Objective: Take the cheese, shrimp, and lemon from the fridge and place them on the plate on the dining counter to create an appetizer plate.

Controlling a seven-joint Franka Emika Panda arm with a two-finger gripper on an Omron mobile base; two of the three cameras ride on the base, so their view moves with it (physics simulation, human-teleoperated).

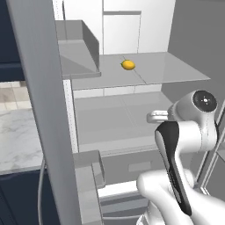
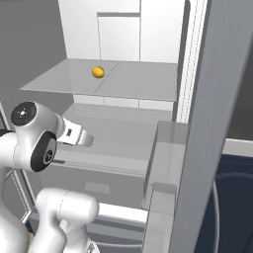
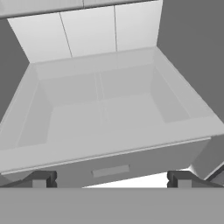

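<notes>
- From both base views we see the lemon (image 1: 128, 65) (image 2: 98, 72) lying alone on a flat grey shelf (image 1: 167, 70) (image 2: 133, 81) inside the open fridge (image 1: 123, 35) (image 2: 123, 34), near the shelf's middle seam and well above the arm.
- The hand view gives us what the base views do not: we look down into a grey drawer (image 3: 105, 109) with pale walls and a small recessed handle on its front.
- In that view the two dark fingers (image 3: 41, 178) stand far apart at the bottom corners, with nothing between them; the gripper (image 3: 111, 181) is apart from the drawer front.
- The left base view adds a door bin (image 1: 81, 48) beside the shelf and, past the door edge, a white grey-veined marble tabletop (image 1: 17, 140) on a navy base.
- The right base view shows us the door's inner shelf (image 2: 165, 158) and white rear walls.
</notes>
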